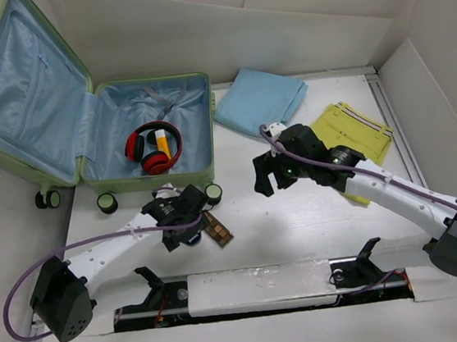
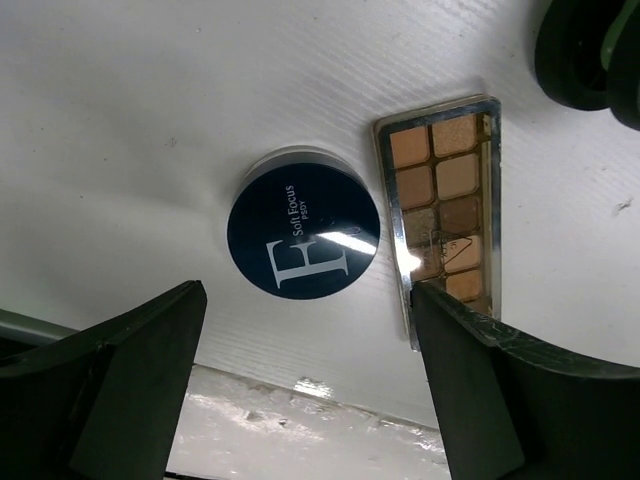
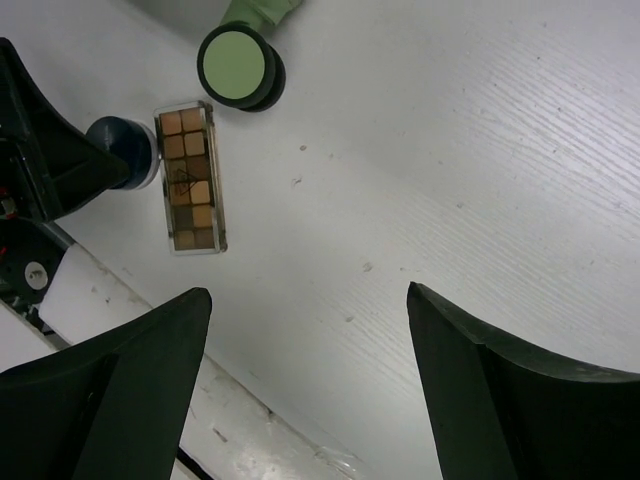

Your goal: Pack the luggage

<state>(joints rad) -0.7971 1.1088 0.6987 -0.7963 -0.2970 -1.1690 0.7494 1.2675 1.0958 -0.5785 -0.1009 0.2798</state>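
Our L gripper (image 2: 308,296) hangs spread over jar (image 2: 304,237) and palette (image 2: 445,200), just in front of the luggage (image 1: 4,89), by its wheels. R gripper (image 3: 310,300) is spread too, empty, right of the luggage. We see the luggage open w/ headphones (image 1: 153,146) inside. Blue cloth (image 1: 260,100) and yellow garment (image 1: 356,132) lie to its right.

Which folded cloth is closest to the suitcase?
The light blue cloth. It lies right beside the open green suitcase, while the yellow cloth sits farther right.
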